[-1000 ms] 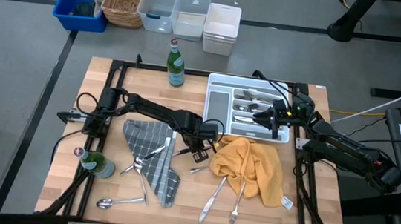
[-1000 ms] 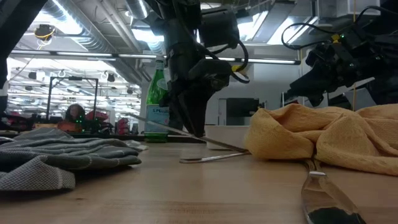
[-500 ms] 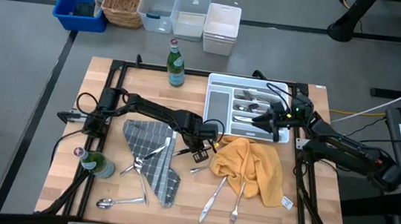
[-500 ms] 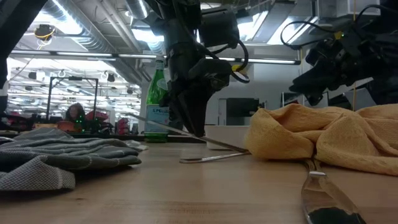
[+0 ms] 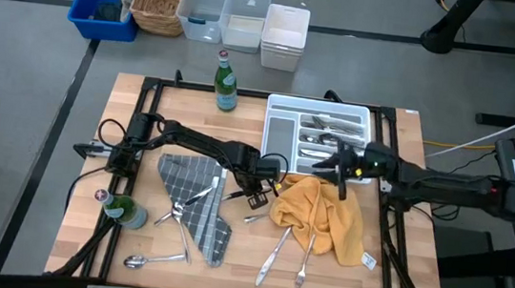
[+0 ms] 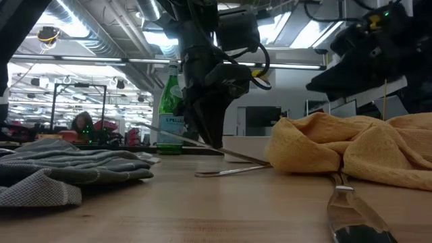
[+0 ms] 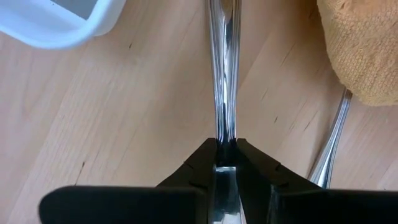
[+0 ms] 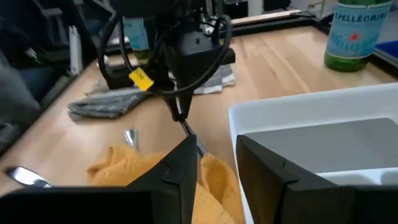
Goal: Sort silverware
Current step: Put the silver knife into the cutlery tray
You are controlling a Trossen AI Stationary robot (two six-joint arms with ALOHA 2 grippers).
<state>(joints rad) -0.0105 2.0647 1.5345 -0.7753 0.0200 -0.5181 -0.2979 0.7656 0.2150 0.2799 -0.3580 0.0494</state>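
A dark gripper (image 6: 210, 143) pinches a slim metal utensil (image 6: 202, 145) (its far end low) above the wooden desk (image 6: 169, 209). A yellow cloth (image 6: 344, 152) lies beside it.

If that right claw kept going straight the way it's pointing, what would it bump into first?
Probably the left gripper holding a piece of silverware: the right gripper, open and empty, points at it over the yellow cloth by the white tray. Depth is unclear.
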